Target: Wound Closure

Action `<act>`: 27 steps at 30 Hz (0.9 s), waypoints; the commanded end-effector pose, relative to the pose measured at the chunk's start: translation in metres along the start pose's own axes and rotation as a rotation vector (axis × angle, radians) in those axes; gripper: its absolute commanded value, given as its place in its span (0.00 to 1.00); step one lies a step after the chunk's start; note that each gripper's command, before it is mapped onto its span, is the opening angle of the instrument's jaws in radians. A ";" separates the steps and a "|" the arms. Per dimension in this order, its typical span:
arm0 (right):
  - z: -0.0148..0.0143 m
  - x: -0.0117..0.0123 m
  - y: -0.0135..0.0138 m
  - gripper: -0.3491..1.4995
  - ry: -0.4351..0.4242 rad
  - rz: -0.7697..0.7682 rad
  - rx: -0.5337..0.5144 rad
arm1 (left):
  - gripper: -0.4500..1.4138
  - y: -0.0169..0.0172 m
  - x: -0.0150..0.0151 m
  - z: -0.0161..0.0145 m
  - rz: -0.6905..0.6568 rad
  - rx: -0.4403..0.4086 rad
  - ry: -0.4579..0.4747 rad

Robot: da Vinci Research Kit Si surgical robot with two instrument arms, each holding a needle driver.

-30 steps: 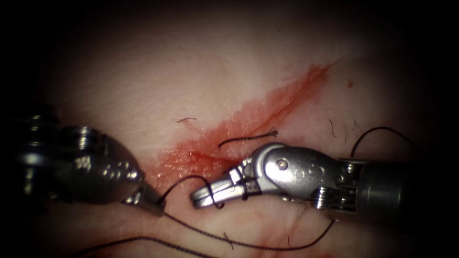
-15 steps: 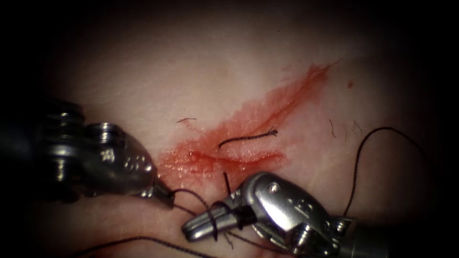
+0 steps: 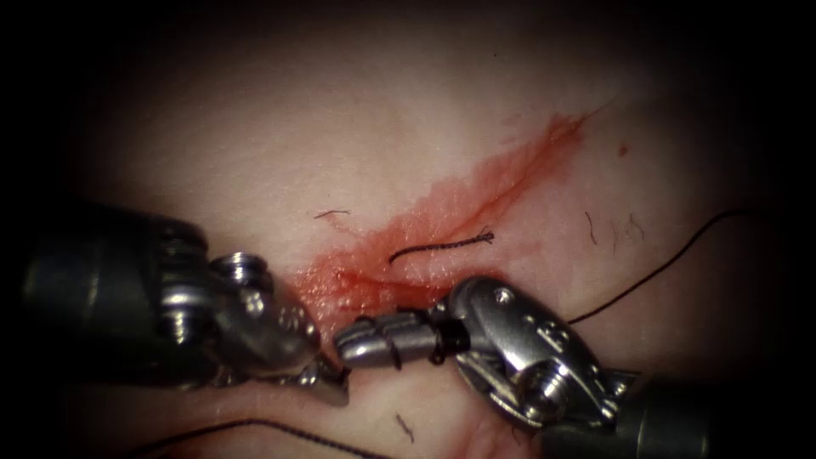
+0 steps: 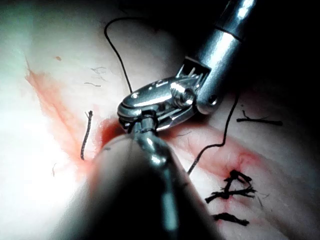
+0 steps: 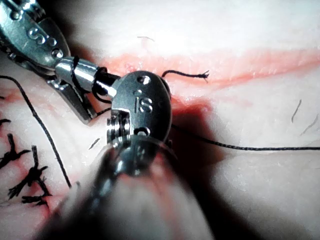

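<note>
At the cut's (image 3: 399, 280) lower end on the tissue (image 3: 340, 136), the right tool (image 3: 353, 347) has thread (image 3: 396, 350) looped around its pressed-together jaws, their tip almost meeting the left tool (image 3: 331, 387). Its jaws look closed. Another strand (image 3: 654, 272) trails away right of the cut, and a cut end (image 3: 442, 247) lies on the red fluid (image 3: 476, 200).
</note>
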 end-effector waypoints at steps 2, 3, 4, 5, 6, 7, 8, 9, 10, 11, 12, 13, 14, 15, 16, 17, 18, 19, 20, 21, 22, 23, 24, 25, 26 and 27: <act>0.0002 0.0002 0.0007 0.00 0.017 -0.033 -0.059 | 0.00 0.0001 0.0005 0.0006 -0.009 -0.011 0.012; 0.0002 0.0002 0.0007 0.00 0.017 -0.033 -0.059 | 0.00 0.0001 0.0005 0.0006 -0.009 -0.011 0.012; 0.0002 0.0002 0.0006 0.00 0.017 -0.041 -0.075 | 0.00 0.0001 0.0006 0.0006 -0.015 -0.014 0.018; 0.0001 0.0002 0.0006 0.00 0.012 -0.052 -0.098 | 0.00 0.0001 0.0007 0.0006 -0.028 -0.019 0.025; 0.0001 0.0002 0.0005 0.00 0.000 -0.060 -0.119 | 0.00 0.0001 0.0008 0.0005 -0.039 -0.024 0.033; 0.0001 0.0002 0.0004 0.00 -0.016 -0.066 -0.136 | 0.00 0.0001 0.0009 0.0005 -0.051 -0.030 0.041; 0.0001 0.0002 0.0003 0.00 -0.027 -0.075 -0.157 | 0.00 0.0001 0.0010 0.0004 -0.068 -0.037 0.051; 0.0001 0.0003 0.0002 0.00 -0.032 -0.087 -0.173 | 0.00 0.0001 0.0011 0.0004 -0.078 -0.047 0.065; 0.0001 0.0003 0.0001 0.00 -0.040 -0.110 -0.191 | 0.00 0.0001 0.0011 0.0003 -0.089 -0.053 0.073; 0.0001 0.0005 0.0000 0.00 -0.040 -0.127 -0.238 | 0.00 0.0001 0.0012 0.0003 -0.101 -0.057 0.077; 0.0002 0.0005 -0.0001 0.00 -0.053 -0.157 -0.264 | 0.00 0.0001 0.0013 0.0003 -0.107 -0.060 0.082; 0.0002 0.0006 -0.0002 0.00 -0.068 -0.177 -0.292 | 0.00 0.0000 0.0014 0.0003 -0.113 -0.062 0.085; 0.0003 0.0007 -0.0004 0.00 -0.082 -0.185 -0.324 | 0.00 0.0000 0.0015 0.0004 -0.114 -0.062 0.085; 0.0005 0.0007 -0.0006 0.00 -0.095 -0.198 -0.364 | 0.00 0.0000 0.0017 0.0004 -0.122 -0.067 0.089; 0.0006 0.0007 -0.0007 0.00 -0.100 -0.213 -0.391 | 0.00 0.0000 0.0019 0.0005 -0.122 -0.070 0.094; 0.0009 0.0006 -0.0011 0.00 -0.121 -0.229 -0.434 | 0.00 0.0000 0.0022 0.0006 -0.130 -0.071 0.104; 0.0009 0.0006 -0.0011 0.00 -0.121 -0.229 -0.434 | 0.00 0.0000 0.0022 0.0006 -0.130 -0.071 0.104; 0.0011 0.0005 -0.0012 0.00 -0.139 -0.244 -0.447 | 0.00 0.0001 0.0023 0.0006 -0.131 -0.072 0.107; 0.0013 0.0004 -0.0016 0.00 -0.183 -0.259 -0.485 | 0.00 0.0001 0.0025 0.0007 -0.145 -0.069 0.109; 0.0015 0.0004 -0.0017 0.00 -0.196 -0.261 -0.506 | 0.00 0.0001 0.0026 0.0008 -0.146 -0.070 0.112; 0.0015 0.0004 -0.0017 0.00 -0.196 -0.261 -0.506 | 0.00 0.0001 0.0026 0.0008 -0.146 -0.070 0.112; 0.0016 0.0003 -0.0019 0.00 -0.199 -0.264 -0.524 | 0.00 0.0001 0.0026 0.0008 -0.147 -0.070 0.112; 0.0018 0.0003 -0.0020 0.00 -0.203 -0.268 -0.543 | 0.00 0.0001 0.0027 0.0009 -0.147 -0.070 0.115; 0.0018 0.0002 -0.0020 0.00 -0.200 -0.272 -0.555 | 0.00 0.0000 0.0028 0.0010 -0.148 -0.069 0.115; 0.0020 0.0001 -0.0021 0.00 -0.200 -0.297 -0.580 | 0.00 0.0001 0.0030 0.0011 -0.149 -0.070 0.118; 0.0020 0.0001 -0.0021 0.00 -0.200 -0.297 -0.580 | 0.00 0.0001 0.0030 0.0011 -0.149 -0.070 0.118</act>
